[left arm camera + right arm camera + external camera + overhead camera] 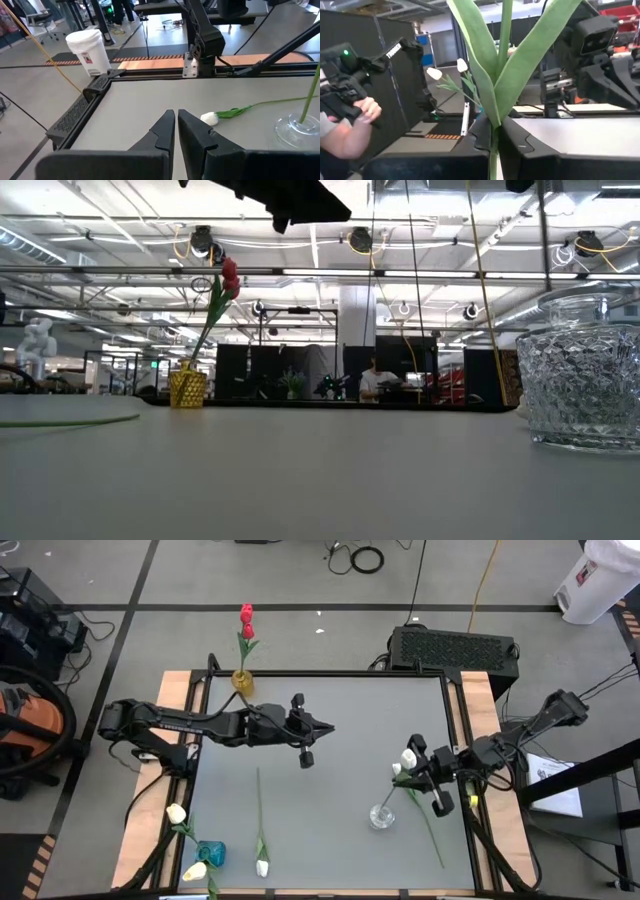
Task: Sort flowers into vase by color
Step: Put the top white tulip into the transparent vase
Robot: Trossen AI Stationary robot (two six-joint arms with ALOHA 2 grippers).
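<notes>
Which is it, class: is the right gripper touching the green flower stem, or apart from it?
Touching. The right wrist view shows the right gripper shut on the flower stem, its dark fingers pressed against both sides just below the leaves.

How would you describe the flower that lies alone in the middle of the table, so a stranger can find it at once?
Start at the blue vase near the table's front left corner, which holds two white tulips. Just to its right, a single tulip lies flat on the grey table, its thin green stem pointing away and its white head at the front edge. As with the tulip lying by the clear vase, nothing holds it.
</notes>
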